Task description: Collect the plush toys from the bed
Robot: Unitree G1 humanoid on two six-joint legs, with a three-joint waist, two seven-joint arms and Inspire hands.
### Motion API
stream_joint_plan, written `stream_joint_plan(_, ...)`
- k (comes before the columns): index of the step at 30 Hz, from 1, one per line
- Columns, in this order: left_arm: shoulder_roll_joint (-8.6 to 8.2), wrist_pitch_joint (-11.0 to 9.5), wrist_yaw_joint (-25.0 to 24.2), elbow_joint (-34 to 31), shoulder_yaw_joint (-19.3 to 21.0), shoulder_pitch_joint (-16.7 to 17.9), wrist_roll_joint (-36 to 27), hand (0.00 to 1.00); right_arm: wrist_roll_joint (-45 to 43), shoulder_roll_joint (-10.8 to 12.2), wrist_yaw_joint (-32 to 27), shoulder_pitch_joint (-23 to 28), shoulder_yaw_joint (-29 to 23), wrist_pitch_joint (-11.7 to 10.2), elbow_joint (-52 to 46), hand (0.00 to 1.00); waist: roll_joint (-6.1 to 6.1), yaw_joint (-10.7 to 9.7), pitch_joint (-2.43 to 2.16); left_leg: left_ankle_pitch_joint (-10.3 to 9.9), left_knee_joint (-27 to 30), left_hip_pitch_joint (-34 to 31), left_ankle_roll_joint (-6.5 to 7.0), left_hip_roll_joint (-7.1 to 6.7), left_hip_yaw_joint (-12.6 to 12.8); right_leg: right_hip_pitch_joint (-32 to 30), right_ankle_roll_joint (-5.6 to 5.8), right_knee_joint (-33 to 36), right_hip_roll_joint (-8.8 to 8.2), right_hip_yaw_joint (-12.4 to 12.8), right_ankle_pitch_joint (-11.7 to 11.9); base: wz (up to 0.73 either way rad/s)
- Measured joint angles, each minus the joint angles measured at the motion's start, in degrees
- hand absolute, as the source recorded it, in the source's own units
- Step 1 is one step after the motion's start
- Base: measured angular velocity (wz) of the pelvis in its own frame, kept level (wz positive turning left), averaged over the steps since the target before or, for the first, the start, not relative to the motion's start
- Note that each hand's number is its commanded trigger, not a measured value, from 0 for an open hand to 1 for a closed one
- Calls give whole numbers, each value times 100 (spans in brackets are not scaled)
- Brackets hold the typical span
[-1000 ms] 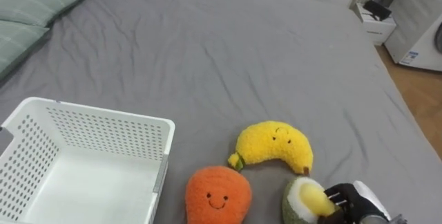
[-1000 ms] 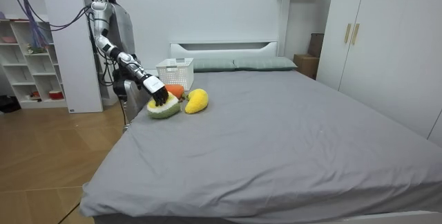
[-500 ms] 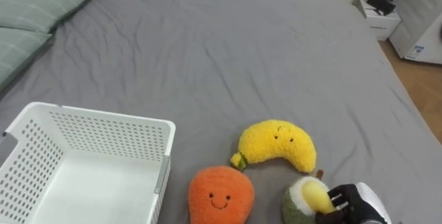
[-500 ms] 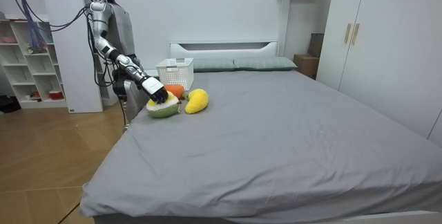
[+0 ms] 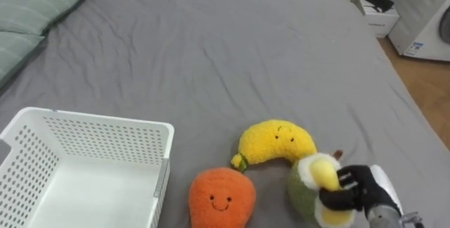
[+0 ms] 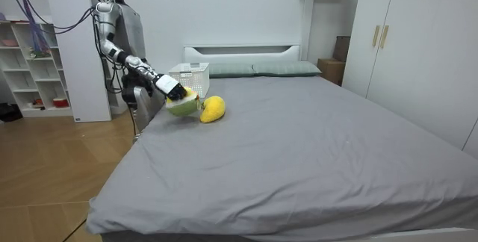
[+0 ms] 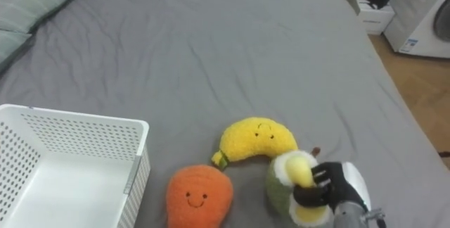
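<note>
Green-and-cream plush avocado toy [image 5: 302, 191] with yellow pit sits right of the white perforated plastic basket [image 5: 91, 119], pinched by the right hand [image 5: 360, 188]. Dark fingers [image 5: 336, 198] curl over its cream face, and the thumb is visible across its lower part. Avocado is tilted; in the room view it looks just off the grey bed sheet [image 5: 211, 52], contact hard to tell. Yellow plush banana [image 5: 278, 142] lies just beside it, touching or not unclear. Orange round plush with smiley face [image 5: 221, 198] lies between basket and avocado, its bottom cut off. Basket's near side is cut off too
</note>
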Motion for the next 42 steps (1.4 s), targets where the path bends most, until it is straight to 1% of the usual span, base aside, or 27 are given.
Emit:
stream_joint_plan(1, 8, -23, -3, -4, -2, -7, -39, 0, 74, -90, 8, 1, -1, -2, -440, 100, -10, -21, 4, 1, -15, -19, 0, 0, 10, -35, -1, 0, 5, 15, 0, 0)
stream_joint_plan(2, 14, -42, -6, -5, -2, -23, -45, 0, 117, -140, 9, -1, -4, -13, -647, 100, -15, -30, 7, 1, -20, -31, 0, 0, 9, -49, -1, -3, 7, 15, 1, 0)
stream_joint_plan(3, 37, -106, -7, -1, 2, -73, -45, 0, 186, -210, 13, -19, -42, -59, -983, 100, -43, -33, 17, 1, -26, -46, 0, 0, 9, -65, -1, -10, 10, 11, 1, 0)
stream_joint_plan(5, 74, -217, -6, 14, 3, -156, -48, 0, 212, -252, 19, -94, -62, -75, -1324, 100, -69, -25, 21, 4, -30, -50, -3, 4, 16, -85, -3, -13, 17, 17, 3, 0)
stream_joint_plan(6, 78, -255, -5, 12, 4, -216, -49, 0, 216, -254, 38, -135, -63, -74, -1536, 100, -105, -24, -4, 4, -44, -63, -3, 8, 28, -113, -3, -4, 20, 28, 4, -4)
stream_joint_plan(8, 72, -238, -2, 56, 2, -275, -46, 0, 204, -253, 171, -231, -21, -74, -1879, 100, -89, -2, 2, 4, -54, -73, -3, 12, 46, -128, -5, 2, 20, 29, 12, -2)
stream_joint_plan(9, 72, -244, -2, 141, -8, -296, -42, 0, 210, -253, 245, -278, -16, -77, -2042, 100, -66, 1, 17, 4, -54, -75, -3, 12, 47, -129, -5, 4, 19, 26, 14, 0)
stream_joint_plan(12, 82, -259, -2, 162, -11, -320, -30, 0, 209, -291, 451, -474, 104, -68, -2263, 100, -47, 30, 23, 4, -50, -72, -3, 20, 59, -130, -8, 11, 18, 27, 16, 0)
stream_joint_plan(13, 81, -267, -2, 161, -15, -333, -28, 0, 184, -347, 548, -535, 197, -68, -2323, 100, -28, 89, 33, 4, -54, -72, -4, 21, 61, -131, -11, 14, 18, 32, 19, -4)
stream_joint_plan(15, 81, -304, 7, 168, -14, -392, -36, 0, 170, -418, 719, -646, 331, -47, -2342, 100, -23, 201, 36, 4, -68, -77, -4, 21, 66, -142, -15, 30, 19, 36, 21, -2)
stream_joint_plan(17, 80, -351, 32, 186, -59, -439, -51, 0, 176, -416, 866, -820, 482, 28, -2342, 100, -29, 287, 32, 6, -60, -87, -6, 20, 60, -162, -15, 62, 17, 19, 21, 0)
stream_joint_plan(18, 80, -356, 39, 190, -116, -477, -51, 0, 179, -417, 941, -987, 583, 84, -2342, 100, -35, 311, 31, 6, -47, -95, -5, 19, 45, -168, -14, 86, 12, 10, 20, 6)
stream_joint_plan(20, 79, -365, 37, 198, -199, -507, -96, 0, 261, -418, 1027, -1238, 704, 114, -2342, 100, -51, 389, 21, 7, -40, -100, -3, 12, 9, -162, -14, 86, 8, 6, 20, 6)
stream_joint_plan(22, 82, -376, 5, 198, -301, -545, -119, 0, 432, -416, 1027, -1484, 844, 126, -2342, 100, -93, 547, -7, 8, -32, -97, -4, 12, -20, -151, -14, 86, 9, -40, 21, 6)
stream_joint_plan(24, 59, -405, -6, 216, -337, -549, -232, 0, 527, -400, 1027, -1640, 938, 124, -2342, 100, -124, 652, -17, 13, -13, -89, -2, 9, -43, -130, -14, 80, 2, -100, 21, 11)
stream_joint_plan(26, 39, -442, -7, 227, -338, -547, -252, 0, 614, -389, 1024, -1725, 1050, 124, -2341, 100, -163, 741, -11, 21, -1, -89, 0, 0, -142, -86, -13, 64, -10, -203, 21, 24)
stream_joint_plan(27, 37, -451, -7, 220, -338, -564, -303, 0, 625, -386, 1043, -1739, 1130, 123, -2342, 100, -183, 784, -6, 21, 2, -99, 0, -7, -193, -49, -10, 19, -19, -303, 23, 19)
stream_joint_plan(28, 34, -456, -9, 217, -336, -577, -310, 0, 604, -385, 1126, -1777, 1192, 130, -2342, 100, -235, 871, -16, 21, -7, -121, -2, -12, -227, -43, -10, 4, -20, -333, 23, 19)
stream_joint_plan(29, 33, -455, -15, 217, -337, -576, -316, 0, 596, -386, 1163, -1810, 1226, 133, -2342, 100, -252, 916, -9, 21, -6, -138, -2, -14, -253, -42, -10, 5, -21, -353, 23, 17)
stream_joint_plan(31, 35, -444, -19, 217, -339, -588, -368, 0, 597, -379, 1269, -2038, 1428, 213, -2339, 100, -299, 975, 34, 24, 44, -211, -5, -36, -359, -51, -10, 4, -40, -456, 23, 21)
stream_joint_plan(32, 35, -443, -19, 216, -341, -598, -421, 0, 615, -379, 1280, -2109, 1493, 240, -2337, 100, -303, 1008, 49, 23, 57, -224, -5, -37, -365, -59, -10, 5, -43, -463, 23, 10)
stream_joint_plan(33, 35, -440, -25, 217, -344, -628, -539, 0, 653, -374, 1317, -2239, 1599, 253, -2314, 100, -306, 1107, 64, 23, 69, -236, -4, -40, -367, -62, -10, 2, -44, -464, 23, 6)
stream_joint_plan(35, 40, -454, -63, 217, -342, -672, -561, 0, 682, -367, 1347, -2405, 1740, 247, -2261, 100, -310, 1209, 64, 23, 87, -264, -3, -59, -437, -53, -9, -4, -57, -529, 23, 17)
stream_joint_plan(36, 41, -462, -102, 217, -340, -730, -556, 0, 722, -363, 1351, -2511, 1786, 234, -2196, 100, -326, 1246, 70, 26, 121, -313, 1, -76, -521, -51, -8, -8, -71, -627, 23, 26)
stream_joint_plan(37, 41, -481, -124, 216, -341, -771, -560, 0, 729, -355, 1350, -2591, 1816, 210, -2083, 100, -339, 1371, 79, 28, 137, -328, 3, -79, -538, -54, -7, -9, -75, -652, 23, 20)
stream_joint_plan(39, 45, -497, -127, 211, -331, -777, -671, 0, 668, -320, 1349, -2707, 1944, 214, -1930, 100, -363, 1546, 72, 28, 139, -345, 3, -80, -546, -54, -6, -8, -78, -674, 23, 7)
stream_joint_plan(42, 58, -483, -203, 211, -303, -792, -733, 0, 611, -148, 1411, -2740, 2122, 252, -1919, 100, -378, 1609, 68, 30, 204, -448, 7, -103, -683, -56, 4, -21, -98, -859, 29, 23)
